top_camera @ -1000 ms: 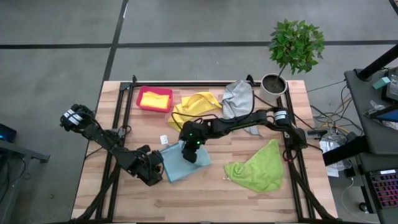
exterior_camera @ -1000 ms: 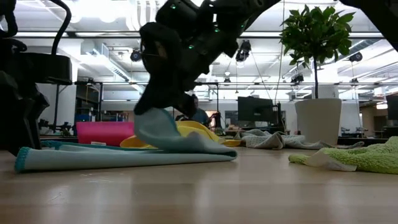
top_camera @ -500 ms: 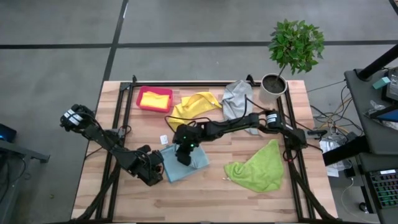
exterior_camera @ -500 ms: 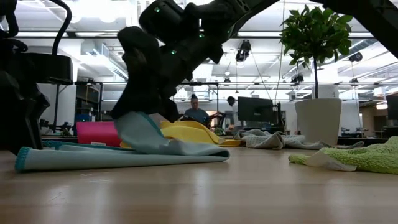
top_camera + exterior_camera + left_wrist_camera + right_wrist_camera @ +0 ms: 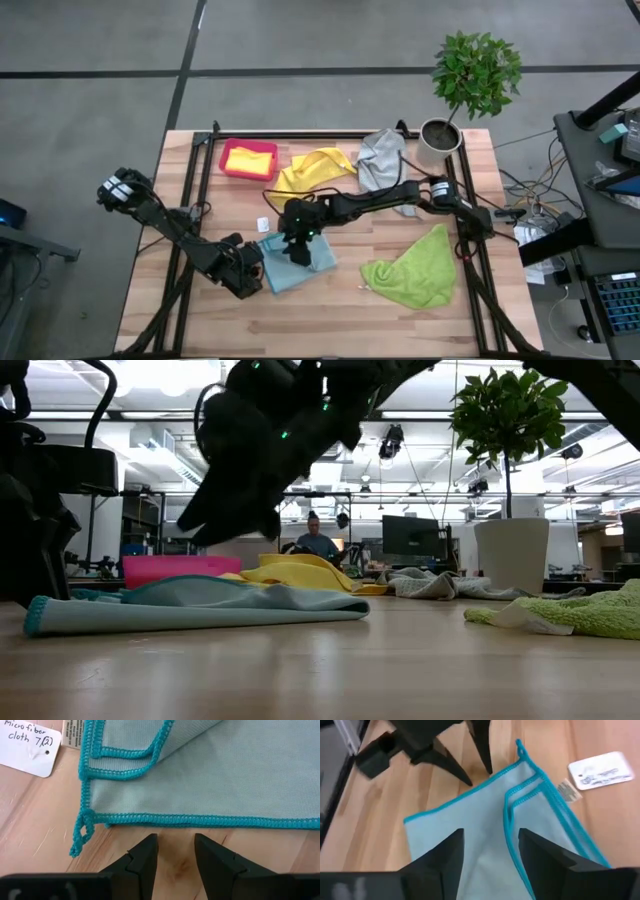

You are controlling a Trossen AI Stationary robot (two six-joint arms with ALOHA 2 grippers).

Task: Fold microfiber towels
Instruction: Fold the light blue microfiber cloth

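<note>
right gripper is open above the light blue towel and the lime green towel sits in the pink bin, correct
Not quite: the towel in the pink bin is yellow; the lime green towel lies loose on the table, as the high view shows. The right gripper is open above the light blue towel.

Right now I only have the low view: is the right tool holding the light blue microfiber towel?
Observer: No. The right wrist view shows the right tool open above the light blue microfiber towel, gripping nothing.
Operator: And the left tool?
Observer: The left tool sits just off the towel's hemmed edge, open over the bare wooden table.
Operator: Is the towel folded?
Observer: One corner shows two stacked teal hems, so it is doubled there.
</note>
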